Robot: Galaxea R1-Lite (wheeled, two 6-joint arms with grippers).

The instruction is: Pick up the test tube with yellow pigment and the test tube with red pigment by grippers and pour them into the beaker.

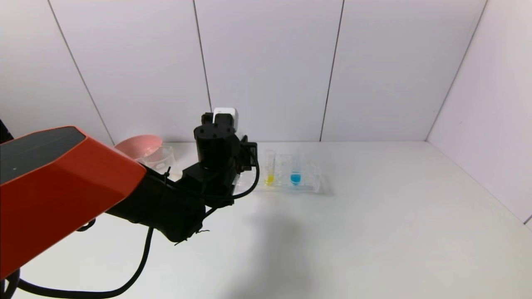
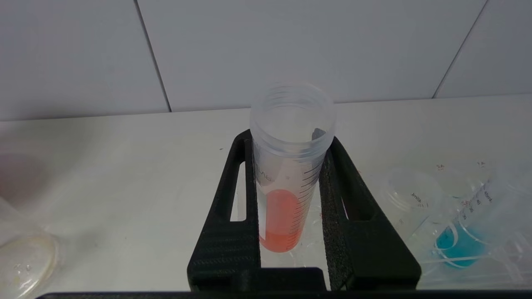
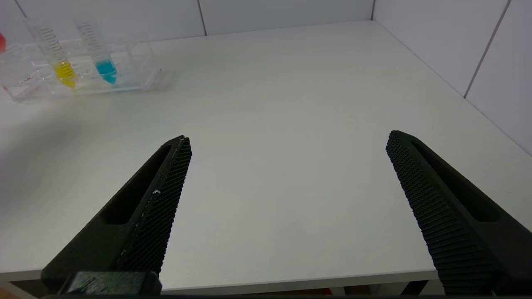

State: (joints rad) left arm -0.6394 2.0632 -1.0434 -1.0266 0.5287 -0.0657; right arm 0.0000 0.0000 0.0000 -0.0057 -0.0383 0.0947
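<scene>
My left gripper (image 1: 239, 166) is at the left end of the clear tube rack (image 1: 309, 182). In the left wrist view it (image 2: 289, 139) is shut on the test tube with red pigment (image 2: 282, 216), which stands upright between both pads. In the head view the gripper hides this tube. The test tube with yellow pigment (image 1: 269, 168) stands in the rack and also shows in the right wrist view (image 3: 62, 68). The beaker (image 1: 163, 160) stands left of my left gripper, beside the bowl. My right gripper (image 3: 286, 141) is open and empty over the table's near edge, out of the head view.
A blue-liquid tube (image 1: 295, 176) stands in the rack right of the yellow one. A pink bowl (image 1: 139, 145) sits at the back left against the wall. The white table (image 1: 374, 232) stretches to the right and front, with walls behind and at the right.
</scene>
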